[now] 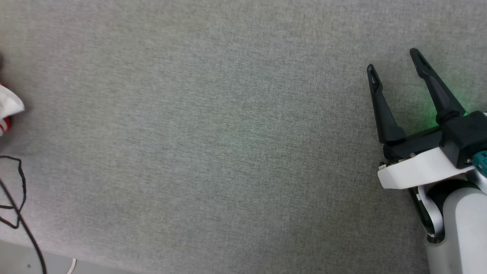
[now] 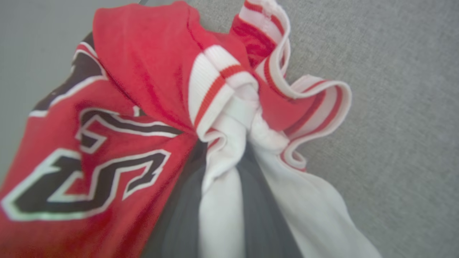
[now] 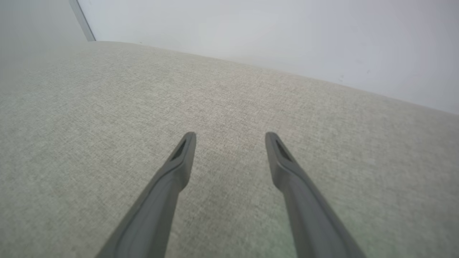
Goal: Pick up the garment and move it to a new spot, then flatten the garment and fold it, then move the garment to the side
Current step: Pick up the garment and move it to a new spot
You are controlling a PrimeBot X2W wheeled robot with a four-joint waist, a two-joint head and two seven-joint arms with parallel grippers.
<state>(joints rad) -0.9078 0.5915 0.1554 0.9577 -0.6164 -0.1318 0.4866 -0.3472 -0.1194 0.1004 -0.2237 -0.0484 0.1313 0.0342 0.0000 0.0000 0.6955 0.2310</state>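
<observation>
At the bottom middle of the left wrist view, your left claw (image 2: 226,154) is clamping the garment (image 2: 143,82). Its dark fingers (image 2: 179,222) are pinching a bunched white fold, so the red body is gathering around them, likely for carrying. At the head view's left edge, a corner is showing over the grey surface (image 1: 228,133). At right, your right claw (image 1: 393,61) is hovering spread wide and empty, probably standing clear.
</observation>
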